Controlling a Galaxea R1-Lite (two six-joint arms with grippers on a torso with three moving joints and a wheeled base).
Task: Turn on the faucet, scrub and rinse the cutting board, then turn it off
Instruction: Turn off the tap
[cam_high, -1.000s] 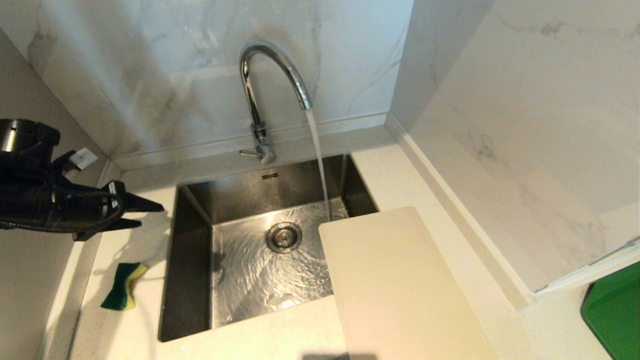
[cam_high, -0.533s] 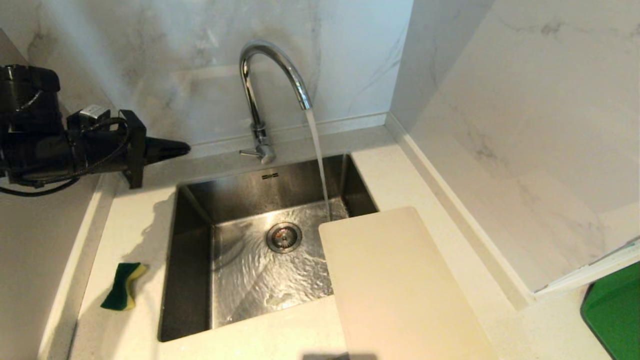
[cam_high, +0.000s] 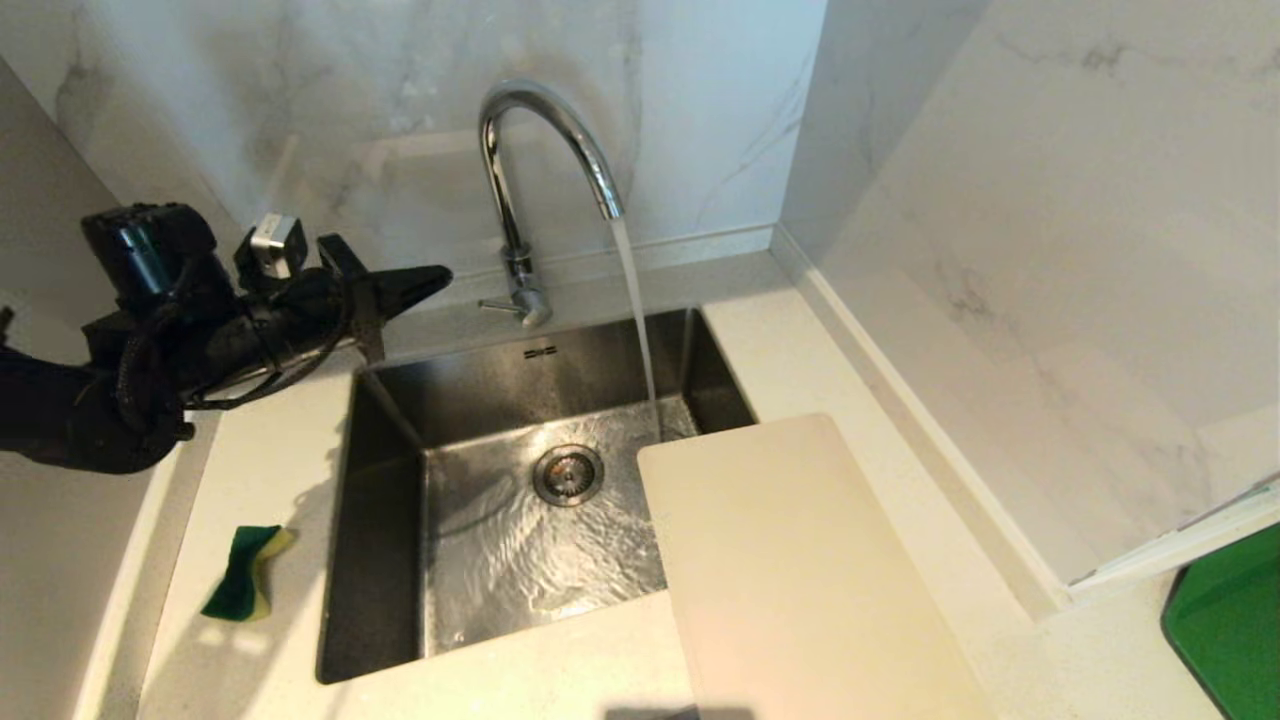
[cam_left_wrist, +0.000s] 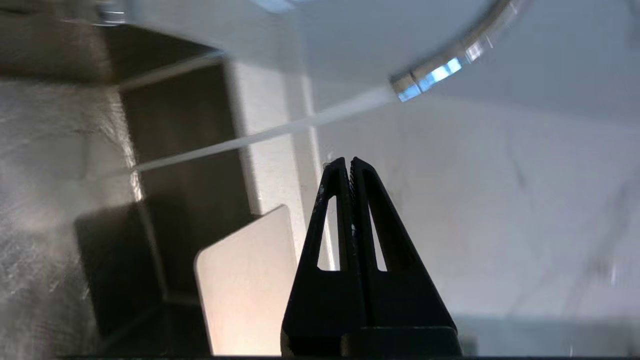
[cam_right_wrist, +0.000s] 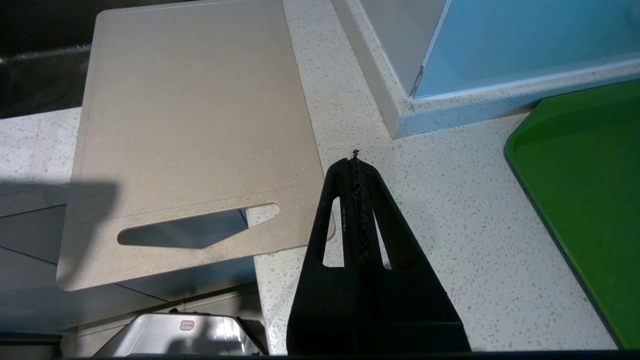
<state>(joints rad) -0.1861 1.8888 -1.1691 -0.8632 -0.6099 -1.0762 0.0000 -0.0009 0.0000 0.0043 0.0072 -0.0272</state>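
The chrome gooseneck faucet (cam_high: 520, 170) stands behind the sink (cam_high: 385, 520), and water streams from its spout (cam_left_wrist: 430, 75) into the basin. Its thin side lever (cam_high: 497, 305) points left at the base. The cream cutting board (cam_high: 800, 570) lies on the counter to the right, with its far corner over the basin; its slot handle end (cam_right_wrist: 195, 230) overhangs the counter's front edge. My left gripper (cam_high: 440, 275) is shut and empty, level, just left of the lever, pointing toward it (cam_left_wrist: 349, 162). My right gripper (cam_right_wrist: 355, 160) is shut and empty above the counter beside the board's handle end.
A green and yellow sponge (cam_high: 243, 570) lies on the counter left of the sink. A green tray (cam_high: 1225, 620) sits at the far right. Marble walls close the back and the right side.
My left arm has risen from above the sponge and swung right toward the faucet's base. Its fingers have closed. Water keeps running; the board and sponge have not moved.
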